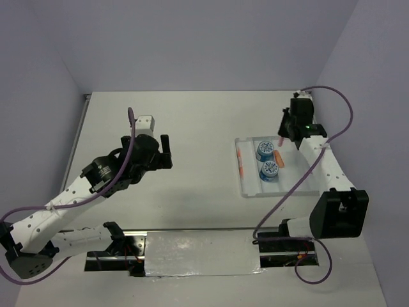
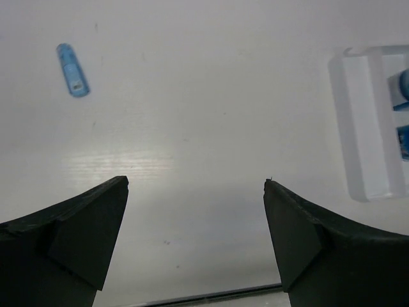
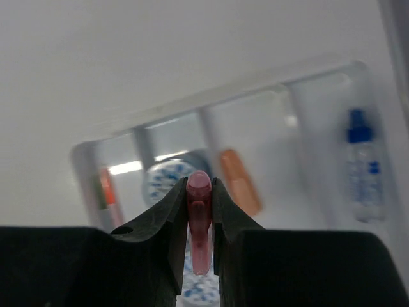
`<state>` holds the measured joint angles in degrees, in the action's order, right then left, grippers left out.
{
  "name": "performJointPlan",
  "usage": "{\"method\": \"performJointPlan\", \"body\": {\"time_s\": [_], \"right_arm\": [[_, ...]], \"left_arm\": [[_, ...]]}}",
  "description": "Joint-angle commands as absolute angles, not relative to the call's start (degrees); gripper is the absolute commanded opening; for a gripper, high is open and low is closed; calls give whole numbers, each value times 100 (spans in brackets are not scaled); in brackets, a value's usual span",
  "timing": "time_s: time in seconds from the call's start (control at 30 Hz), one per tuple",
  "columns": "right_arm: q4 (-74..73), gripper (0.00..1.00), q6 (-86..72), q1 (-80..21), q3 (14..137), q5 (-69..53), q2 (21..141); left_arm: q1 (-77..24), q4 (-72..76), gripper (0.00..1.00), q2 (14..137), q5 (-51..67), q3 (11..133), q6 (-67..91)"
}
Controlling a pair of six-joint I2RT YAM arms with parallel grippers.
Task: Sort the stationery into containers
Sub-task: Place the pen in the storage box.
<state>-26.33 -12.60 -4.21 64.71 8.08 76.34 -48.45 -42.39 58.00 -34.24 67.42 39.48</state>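
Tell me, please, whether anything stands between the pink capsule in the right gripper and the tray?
Nothing visible does. The right gripper is shut on the pink capsule above the tray, with open air between them. Two round tubs and an orange capsule lie in compartments below, with bare floor beside them.

You are looking at a robotics laboratory test cell. Identify it by the following features:

- A plain white table (image 1: pixel 192 128) serves as the work surface. It is boxed in at the left, back and right by flat pale-violet walls (image 1: pixel 204 38), which form a booth.
- Two white-and-black robot arms, the left arm (image 1: pixel 70 195) and the right arm (image 1: pixel 319 166), are mounted on a metal base plate (image 1: pixel 198 252) at the near table edge.
- Exposed purple cables (image 1: pixel 345 109) loop loosely off the arms.
- A white divided tray (image 1: pixel 249 188) lies on the table as a work fixture.
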Motion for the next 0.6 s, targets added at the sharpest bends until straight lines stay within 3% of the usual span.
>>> {"method": "performJointPlan", "body": {"time_s": [0.0, 0.2, 0.3, 0.4, 0.43, 0.57], "right_arm": [[-3648, 0, -580, 306, 6759, 1231, 7945], [-3376, 0, -852, 633, 6715, 1337, 8560], [-3392, 5, -1019, 633, 6732, 1529, 9078], [-3498, 22, -1151, 633, 6750, 1566, 9246], [-3428, 34, -1151, 624, 6724, 1460, 9194], [-3436, 55, -1134, 624, 6732, 1143, 8860]], "left_arm": [[-4475, -4843, 99, 5880, -3675, 6864, 4140], [-3455, -4509, 99, 6117, -2970, 6654, 3911], [-2919, -4456, 99, 6468, -2753, 6574, 3964], [-2523, -4176, 99, 6836, -2610, 6530, 4077], [-2401, -4123, 99, 6951, -2619, 6600, 4122], [-1935, -4043, 99, 7706, -2356, 6951, 4122]]}}
